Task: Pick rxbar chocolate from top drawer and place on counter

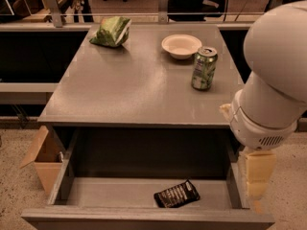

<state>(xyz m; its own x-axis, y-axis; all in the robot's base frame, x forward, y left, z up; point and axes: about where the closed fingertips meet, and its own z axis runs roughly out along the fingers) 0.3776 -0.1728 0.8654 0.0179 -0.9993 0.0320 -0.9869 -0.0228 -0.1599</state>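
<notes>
Drawer and edges: the top drawer (144,218) stands pulled out at the bottom of the frame, its front panel running along the lower edge. Both side walls are in view. The tabletop (134,85) overhangs the drawer's back half with a thin squared front edge.

Open room: the drawer floor left of the bar is bare grey metal. The front half of the tabletop, from the left edge across to the can, is bare as well.

Gripper (258,176): it hangs at lower right, just outside the drawer's right wall, under the bulky white arm (273,80). You see it only as one pale block, so you cannot tell its grip state. It is apart from the bar.

Task thing: the rxbar chocolate (176,194) lies flat on the drawer floor, right of centre and near the front panel. Its lettering faces up. Its long axis runs mostly across the drawer, with the right end tipped toward the back.

Counts:
- one bar
- one green snack bag (111,31), upper left of the tabletop
- one white bowl (181,46), at the back, right of centre
- one soda can (204,68), upright just in front of the bowl and to its right
- one cardboard box (43,157), on the floor at left
</notes>
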